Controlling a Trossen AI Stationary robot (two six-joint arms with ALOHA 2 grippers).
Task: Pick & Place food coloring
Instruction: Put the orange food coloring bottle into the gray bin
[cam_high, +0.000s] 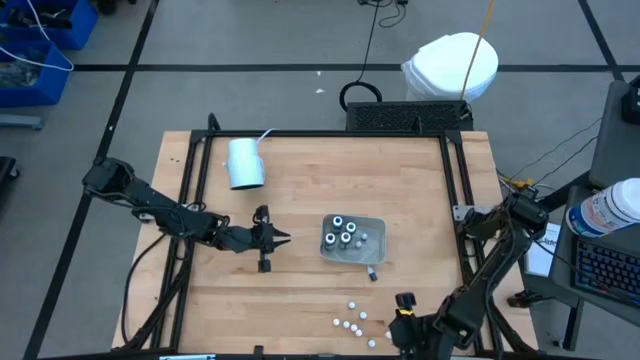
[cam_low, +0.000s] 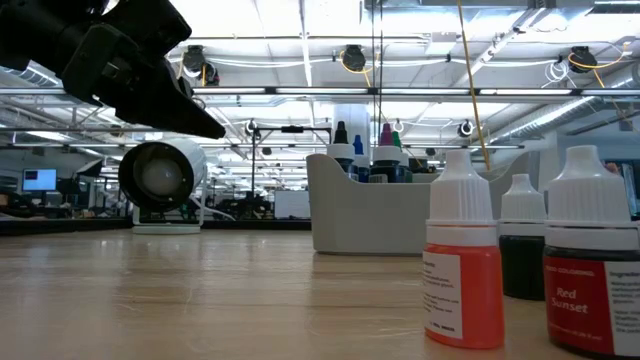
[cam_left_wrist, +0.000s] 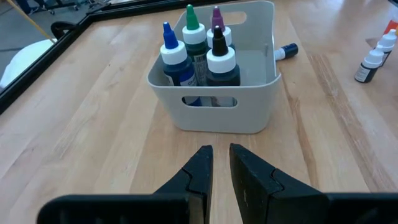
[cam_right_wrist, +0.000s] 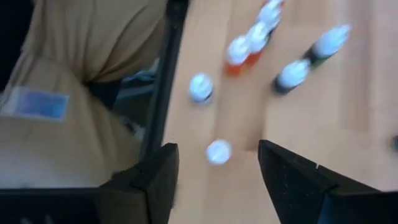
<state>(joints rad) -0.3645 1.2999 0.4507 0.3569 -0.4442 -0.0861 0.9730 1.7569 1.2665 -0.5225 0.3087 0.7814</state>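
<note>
Bottles: you have four food coloring bottles (cam_left_wrist: 199, 53) standing upright in the grey tray (cam_high: 352, 250), centre of the high view, and one dark bottle (cam_high: 371, 272) lying on the bench (cam_high: 300, 180) just beside the tray's lower right corner.
Loose group: small white-capped bottles (cam_high: 352, 322) stand scattered at the lower centre of the high view, well apart from the tray.
Right hand (cam_right_wrist: 217, 180): wide and empty, low at the bottom edge, just beside the loose group.
Left hand (cam_left_wrist: 221, 171): fingers narrow, nearly together, holding nothing, left of the tray and pointed at it.
Handling: you should expect light, stiff plastic bottles that are smooth and tip easily.
Grip: take one around its body below the cap, squarely, so that it does not topple its neighbours.
Bystander: a pale desk lamp stands, upper left of the bench.
</note>
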